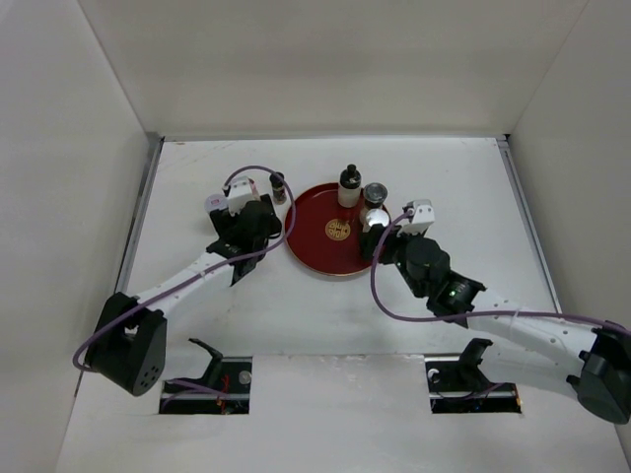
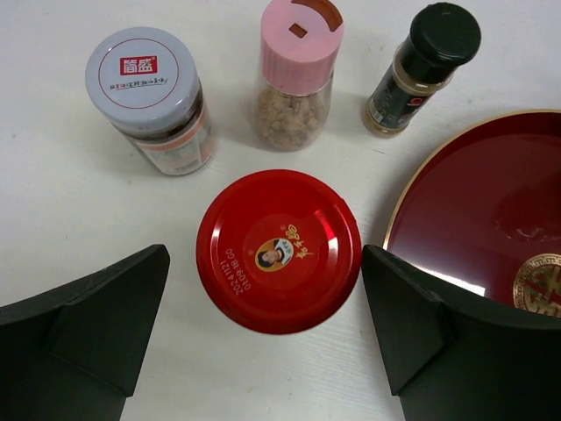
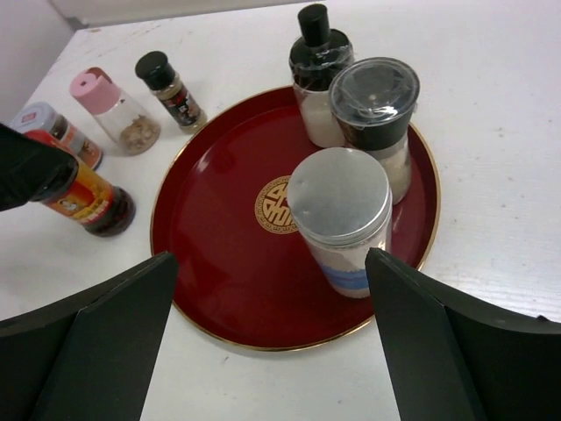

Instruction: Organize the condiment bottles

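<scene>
The red-capped jar (image 2: 279, 250) stands on the table between the fingers of my open left gripper (image 2: 266, 263), with a gap on the left side only. Behind it stand the white-lilac-capped jar (image 2: 145, 79), the pink-capped shaker (image 2: 298, 61) and the black-capped shaker (image 2: 429, 61). On the dark-red tray (image 3: 219, 254) stand the silver-capped jar (image 3: 340, 197), the grey-capped grinder (image 3: 374, 105) and a black-topped bottle (image 3: 317, 70). My right gripper (image 3: 272, 259) is open and empty at the tray's right rim, just in front of the silver-capped jar.
The tray (image 1: 315, 251) sits mid-table between the arms, its left rim close to my left gripper (image 1: 246, 222). White walls enclose the table on the left, back and right. My right gripper (image 1: 380, 241) is at the tray's right side.
</scene>
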Motion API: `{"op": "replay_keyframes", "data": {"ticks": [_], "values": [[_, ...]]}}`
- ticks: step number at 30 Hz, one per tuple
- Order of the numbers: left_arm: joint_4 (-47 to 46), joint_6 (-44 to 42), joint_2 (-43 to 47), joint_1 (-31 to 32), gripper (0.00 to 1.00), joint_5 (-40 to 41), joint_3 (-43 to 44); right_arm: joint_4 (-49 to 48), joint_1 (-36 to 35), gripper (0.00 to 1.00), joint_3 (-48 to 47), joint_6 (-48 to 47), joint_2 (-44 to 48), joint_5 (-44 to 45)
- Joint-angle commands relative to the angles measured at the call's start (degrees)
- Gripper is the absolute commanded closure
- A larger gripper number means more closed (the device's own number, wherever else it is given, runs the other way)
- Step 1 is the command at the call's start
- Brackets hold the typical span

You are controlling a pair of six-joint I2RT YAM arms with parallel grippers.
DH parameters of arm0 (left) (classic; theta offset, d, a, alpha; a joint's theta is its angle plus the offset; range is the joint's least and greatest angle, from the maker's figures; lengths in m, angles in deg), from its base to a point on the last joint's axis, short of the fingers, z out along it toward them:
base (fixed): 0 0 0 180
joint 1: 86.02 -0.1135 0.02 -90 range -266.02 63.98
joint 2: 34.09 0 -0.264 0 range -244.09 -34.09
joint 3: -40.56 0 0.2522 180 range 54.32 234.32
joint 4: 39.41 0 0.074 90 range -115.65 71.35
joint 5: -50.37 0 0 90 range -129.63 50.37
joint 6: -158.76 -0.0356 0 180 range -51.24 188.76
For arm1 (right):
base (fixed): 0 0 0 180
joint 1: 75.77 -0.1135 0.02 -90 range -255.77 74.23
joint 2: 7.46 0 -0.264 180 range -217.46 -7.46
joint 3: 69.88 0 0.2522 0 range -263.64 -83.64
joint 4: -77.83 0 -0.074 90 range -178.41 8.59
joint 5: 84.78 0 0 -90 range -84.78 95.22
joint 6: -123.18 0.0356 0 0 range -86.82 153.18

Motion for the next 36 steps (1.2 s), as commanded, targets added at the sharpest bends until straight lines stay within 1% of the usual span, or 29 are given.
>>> {"op": "replay_keyframes", "data": {"ticks": [1, 5, 8, 10, 13, 18, 23, 26, 29, 31, 36], "values": [[-3.07, -0.54, -1.47, -0.47, 0.10, -0.46, 2.98, -5.22, -0.97, 0.05, 0.76, 0.38, 0.56, -0.97], [-3.69, -0.63, -3.31, -0.73, 0.18, -0.64, 3.24, -5.66, -1.59, 0.03, 1.20, 0.56, 0.74, -1.06], [-4.13, -0.72, -4.28, -1.17, 0.22, -0.99, 3.15, -6.28, -1.68, 0.03, 1.37, 0.65, 1.00, -1.06], [-4.39, -0.72, -4.64, -1.26, 0.30, -0.73, 2.98, -6.28, -1.68, 0.03, 1.55, 0.65, 1.26, -1.06], [-4.66, -0.89, -4.46, -1.61, 0.44, -0.72, 2.71, -6.28, -1.68, 0.03, 1.72, 0.65, 1.53, -1.06], [-4.40, -2.56, -0.34, -0.83, 0.55, -0.29, 3.24, -6.37, -1.68, 0.03, 1.90, 1.00, 1.44, -1.06], [-4.13, -4.93, 6.34, 2.95, 0.58, 1.91, 6.75, -6.98, -1.33, 0.02, 2.25, 1.26, 1.70, -0.97], [-3.95, -6.78, 6.71, 6.90, 0.57, 2.09, 10.52, -6.98, -0.80, 0.02, 2.69, 1.70, 2.58, -0.71], [-5.27, -7.22, 3.64, 11.12, 0.57, 1.65, 13.87, -7.24, -0.10, 0.02, 3.39, 2.23, 3.90, -0.45], [-7.28, -7.22, -0.75, 12.79, 0.57, 0.86, 16.76, -7.33, 0.61, 0.02, 3.92, 2.58, 4.95, -0.44], [-14.57, -7.92, -10.68, 12.63, 0.57, -2.56, 22.04, -7.42, 2.10, 0.02, 4.89, 3.63, 6.89, -0.71]]}}
